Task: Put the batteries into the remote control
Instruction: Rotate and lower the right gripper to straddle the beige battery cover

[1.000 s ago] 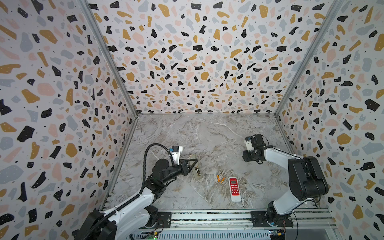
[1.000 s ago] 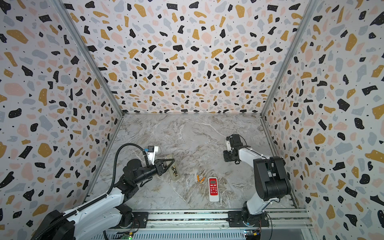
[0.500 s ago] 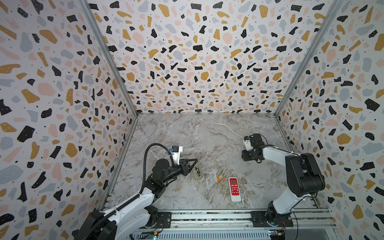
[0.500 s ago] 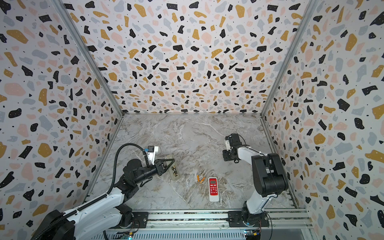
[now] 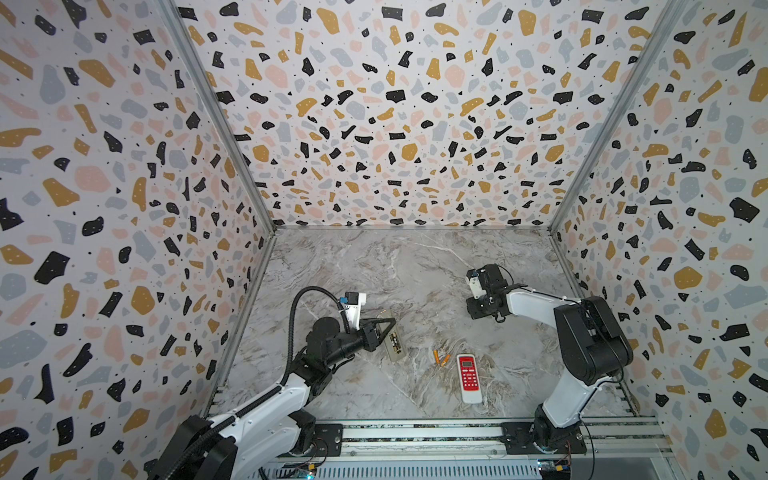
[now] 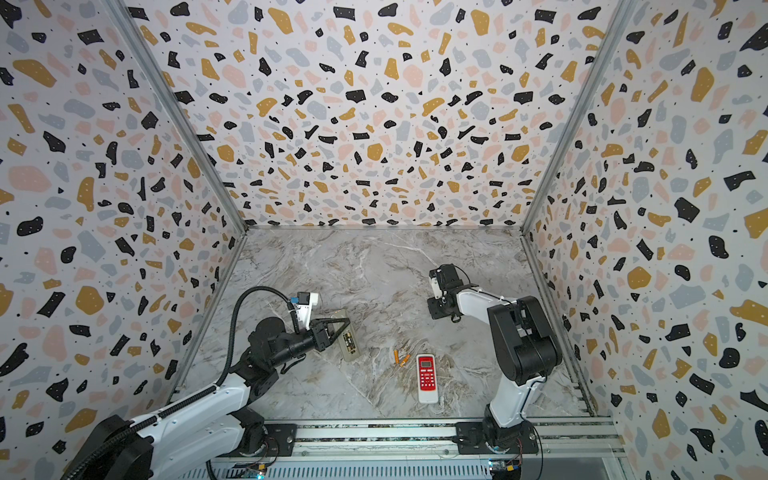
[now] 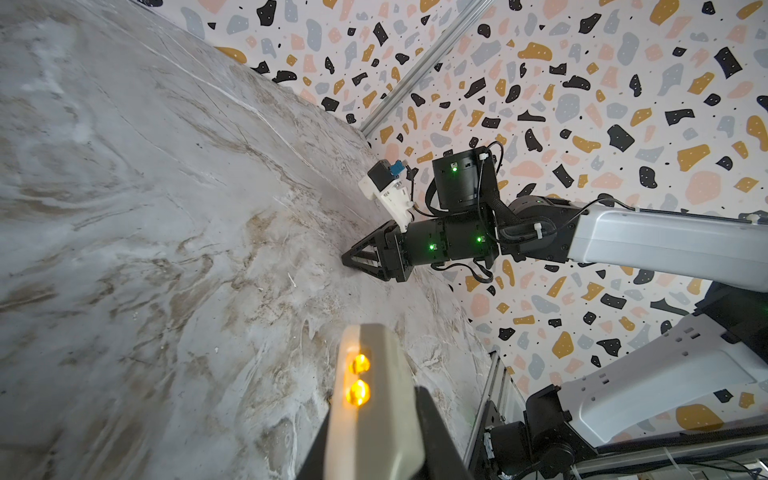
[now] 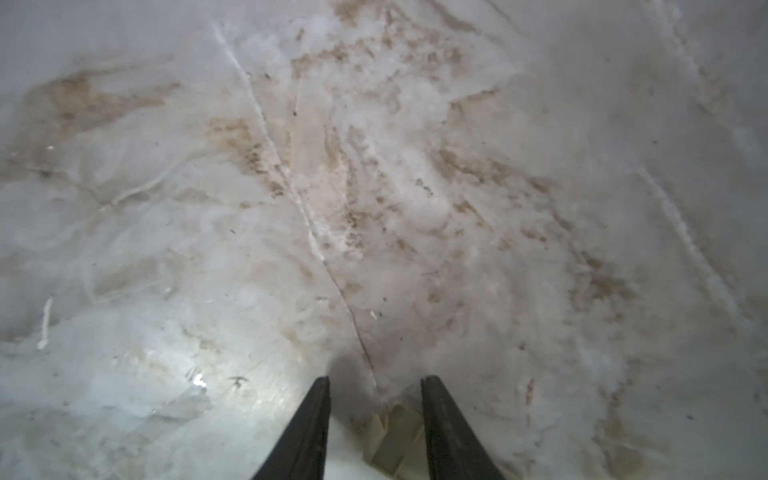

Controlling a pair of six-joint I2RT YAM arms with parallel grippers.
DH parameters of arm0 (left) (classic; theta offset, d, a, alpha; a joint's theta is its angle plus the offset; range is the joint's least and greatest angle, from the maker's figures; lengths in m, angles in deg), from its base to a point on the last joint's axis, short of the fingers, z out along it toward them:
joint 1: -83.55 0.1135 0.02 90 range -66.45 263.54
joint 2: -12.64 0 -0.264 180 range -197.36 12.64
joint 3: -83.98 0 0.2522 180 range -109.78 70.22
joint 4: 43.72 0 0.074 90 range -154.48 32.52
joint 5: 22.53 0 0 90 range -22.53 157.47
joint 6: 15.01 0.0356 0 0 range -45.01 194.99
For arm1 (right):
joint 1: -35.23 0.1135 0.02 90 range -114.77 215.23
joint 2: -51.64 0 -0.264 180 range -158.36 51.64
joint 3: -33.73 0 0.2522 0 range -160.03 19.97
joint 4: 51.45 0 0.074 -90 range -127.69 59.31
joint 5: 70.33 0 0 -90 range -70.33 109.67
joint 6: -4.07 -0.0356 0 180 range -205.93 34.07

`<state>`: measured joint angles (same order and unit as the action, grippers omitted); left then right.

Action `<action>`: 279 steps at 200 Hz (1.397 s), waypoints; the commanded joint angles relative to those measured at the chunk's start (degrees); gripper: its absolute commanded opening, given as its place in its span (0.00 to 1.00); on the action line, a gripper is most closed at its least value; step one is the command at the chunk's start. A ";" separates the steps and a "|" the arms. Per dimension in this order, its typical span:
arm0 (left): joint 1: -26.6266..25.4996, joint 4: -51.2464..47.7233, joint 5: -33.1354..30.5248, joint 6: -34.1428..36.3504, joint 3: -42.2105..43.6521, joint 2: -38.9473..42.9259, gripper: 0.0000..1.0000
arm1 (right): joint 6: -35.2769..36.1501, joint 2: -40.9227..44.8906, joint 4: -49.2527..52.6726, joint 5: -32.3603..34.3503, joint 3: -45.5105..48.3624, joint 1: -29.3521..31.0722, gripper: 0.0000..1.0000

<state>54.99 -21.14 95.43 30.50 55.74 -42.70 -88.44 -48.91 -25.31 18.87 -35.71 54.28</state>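
Note:
My left gripper (image 5: 386,328) is shut on a beige remote control (image 5: 393,341), lifted well off the table at the left. Its open back faces up, with dark, gold-tipped batteries (image 6: 349,340) in the compartment. In the left wrist view the remote (image 7: 386,407) sits between the black fingers (image 7: 436,436), two orange lights glowing at its end. Two orange batteries (image 5: 439,358) lie loose on the table. My right gripper (image 8: 376,380) points down at the table, open, with a small beige plastic piece (image 8: 395,440) between its fingers.
A red-and-white remote (image 5: 469,377) lies near the front edge, right of the orange batteries. Patterned walls (image 5: 232,291) close in the marble table on three sides. A metal rail (image 5: 415,432) with both arm bases runs along the front.
The right arm has shifted a little to the left, low over the table. The left arm and the beige remote have not moved.

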 commanded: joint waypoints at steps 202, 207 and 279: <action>0.30 7.62 0.60 0.90 0.33 -1.89 0.00 | 0.51 5.07 13.21 0.54 2.69 2.55 0.53; 0.32 7.65 0.68 0.85 0.33 -1.89 0.00 | 0.52 5.00 13.50 1.20 2.34 2.72 0.53; 0.32 7.41 0.64 0.88 0.42 -1.49 0.00 | -0.90 3.93 15.92 6.33 -3.48 5.55 0.50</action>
<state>54.99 -18.37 95.46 30.87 55.74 -44.88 -88.17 -45.13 -11.71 23.41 -36.94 59.19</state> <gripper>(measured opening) 0.232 0.509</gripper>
